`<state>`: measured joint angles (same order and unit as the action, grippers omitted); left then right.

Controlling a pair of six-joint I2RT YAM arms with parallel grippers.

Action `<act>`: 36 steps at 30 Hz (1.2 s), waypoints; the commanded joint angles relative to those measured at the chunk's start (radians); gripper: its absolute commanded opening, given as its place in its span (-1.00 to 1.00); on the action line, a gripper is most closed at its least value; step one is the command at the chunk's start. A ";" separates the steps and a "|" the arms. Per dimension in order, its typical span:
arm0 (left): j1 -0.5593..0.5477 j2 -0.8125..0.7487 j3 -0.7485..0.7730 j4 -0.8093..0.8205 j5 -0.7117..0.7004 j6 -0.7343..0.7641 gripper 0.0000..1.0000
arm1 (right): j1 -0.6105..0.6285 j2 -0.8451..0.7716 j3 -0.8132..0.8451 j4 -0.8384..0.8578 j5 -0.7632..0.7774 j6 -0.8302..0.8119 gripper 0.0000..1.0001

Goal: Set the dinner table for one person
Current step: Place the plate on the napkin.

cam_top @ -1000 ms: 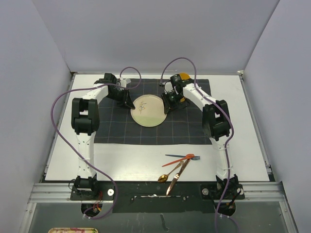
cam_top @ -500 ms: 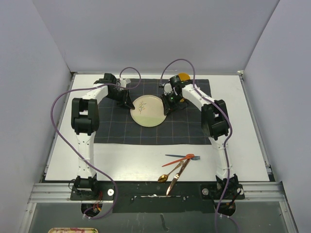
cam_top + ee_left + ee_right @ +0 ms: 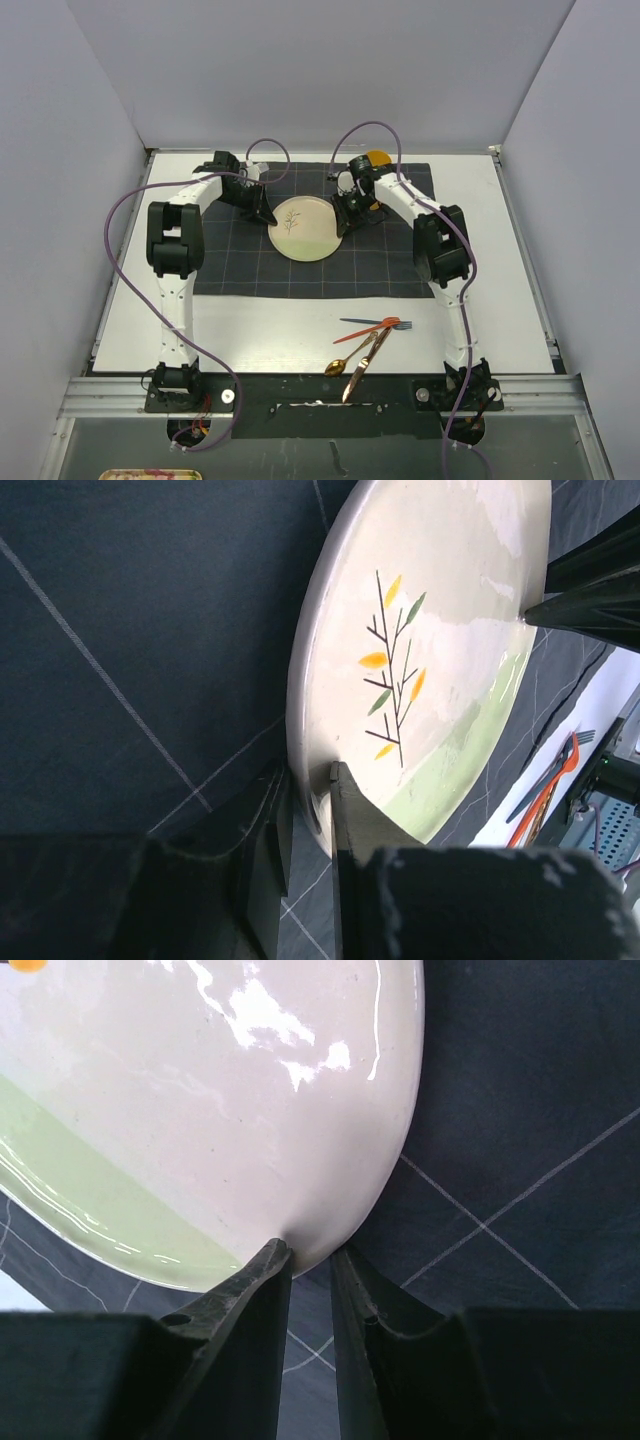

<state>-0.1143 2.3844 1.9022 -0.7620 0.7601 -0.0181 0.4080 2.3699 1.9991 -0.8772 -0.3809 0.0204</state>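
The left gripper is clenching the rim of the plate and the right gripper is still part open at the opposite rim, seemingly to carry it level; it is lying over the dark cloth on the dinner table.

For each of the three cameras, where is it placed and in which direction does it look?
Top external: above and behind the bases, looking down on the table; left arm and right arm show whole.
Left wrist: on the left arm, looking along the left pincer at the plate rim.
Right wrist: on the right arm, looking along the right pincer at the opposite rim.
Shared: all three show the plate and the grid cloth.
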 commanded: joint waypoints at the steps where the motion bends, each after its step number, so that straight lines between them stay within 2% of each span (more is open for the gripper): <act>1: 0.001 -0.048 0.006 0.028 -0.016 0.063 -1.00 | 0.011 0.024 0.042 0.024 -0.037 0.017 -0.54; 10: -0.004 -0.045 0.012 0.020 -0.018 0.069 -1.00 | 0.006 0.036 0.062 0.030 -0.079 0.044 -0.58; 16: -0.008 -0.046 0.008 0.019 -0.019 0.069 -1.00 | 0.006 0.041 0.065 0.032 -0.081 0.052 -1.00; 36: -0.028 -0.046 0.072 -0.051 -0.013 0.073 -1.00 | 0.004 -0.032 0.060 0.047 -0.085 0.070 -1.00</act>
<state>-0.1108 2.3844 1.9095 -0.8230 0.7349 -0.0093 0.3943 2.3859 2.0258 -0.8829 -0.4194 0.1070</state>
